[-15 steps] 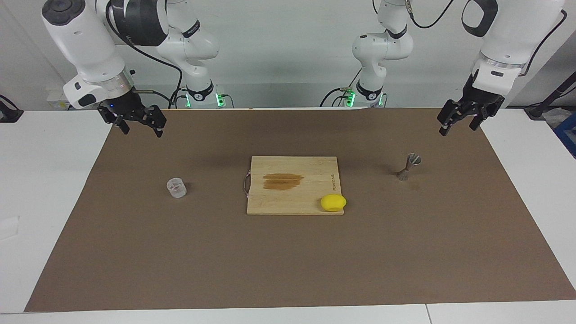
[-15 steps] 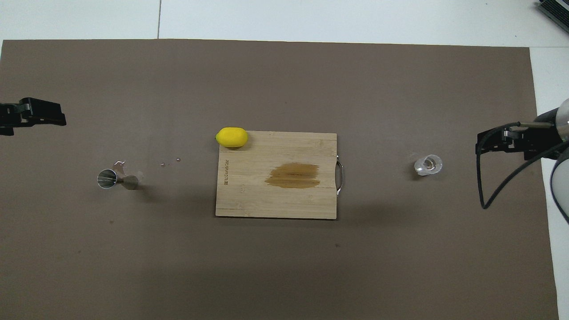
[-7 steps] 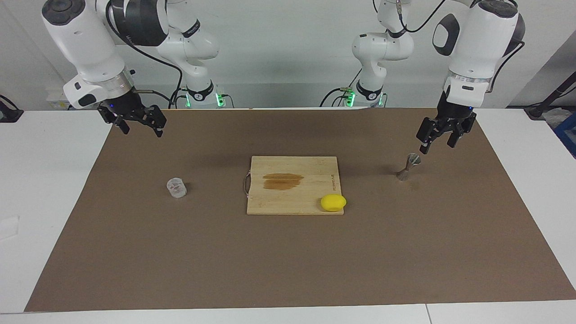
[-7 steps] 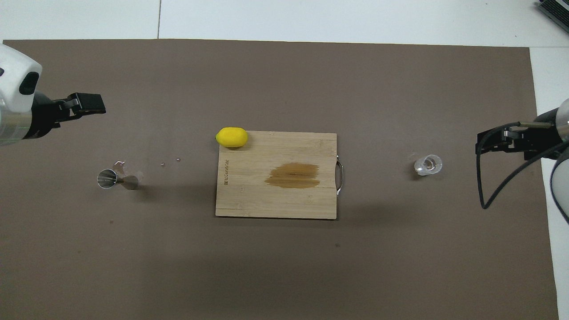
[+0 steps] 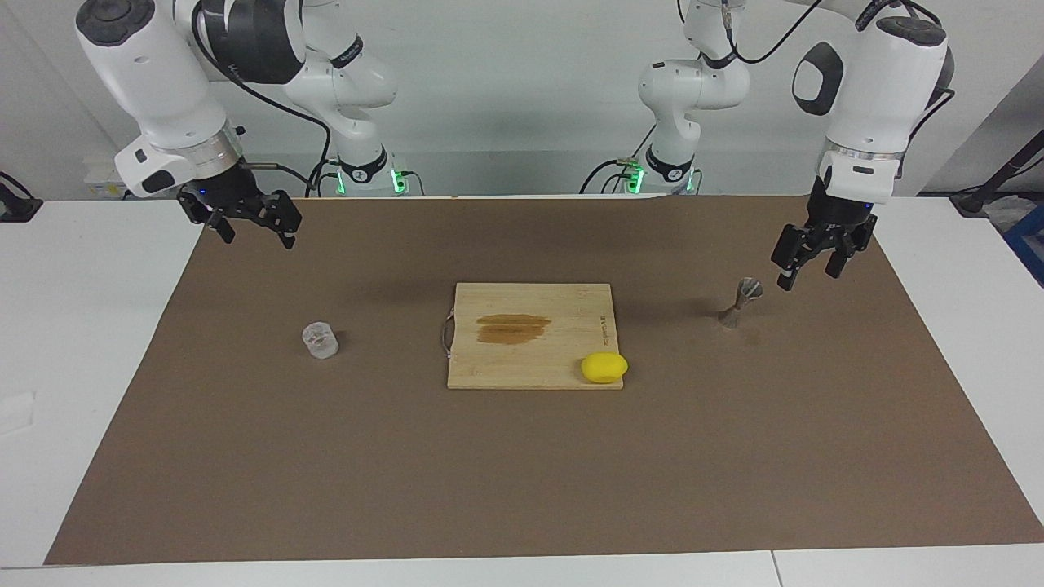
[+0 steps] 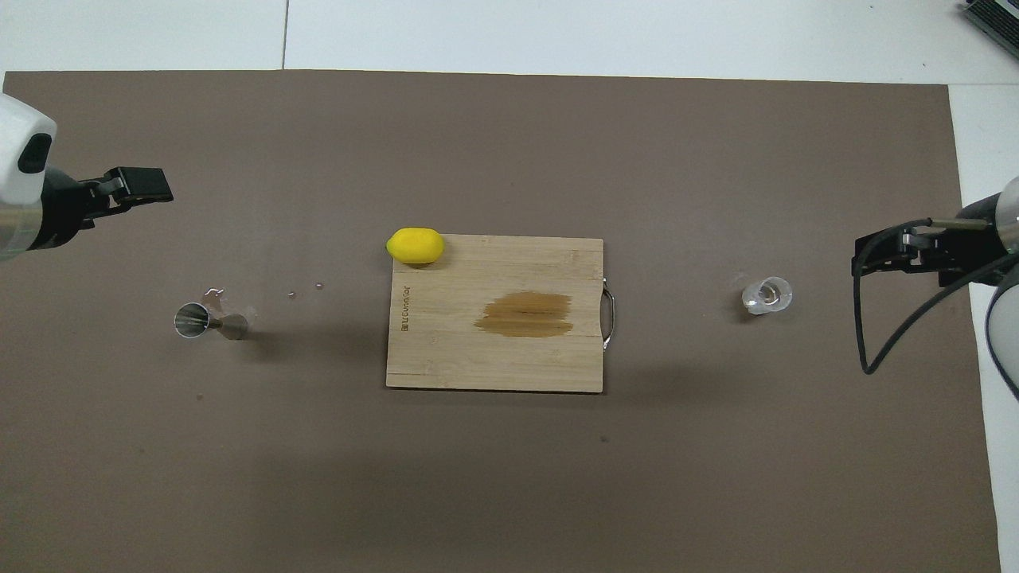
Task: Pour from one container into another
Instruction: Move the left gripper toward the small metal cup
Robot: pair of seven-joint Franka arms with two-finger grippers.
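Take the cutting board (image 5: 506, 359) as the dial's centre on the mat (image 5: 522, 473), with twelve o'clock pointing straight away from my bases. The jigger (image 5: 738, 303) stands on the mat at nine o'clock, well apart from the board. The glass cup (image 5: 320, 340) stands on the mat at three o'clock, also well apart. The lemon (image 5: 604, 367) sits at the board's eleven o'clock corner, seemingly overhanging its edge a little. My left gripper (image 5: 810, 273) hangs over the mat close to the jigger. My right gripper (image 5: 254, 235) hangs over the mat's edge at my right arm's end, apart from the cup.
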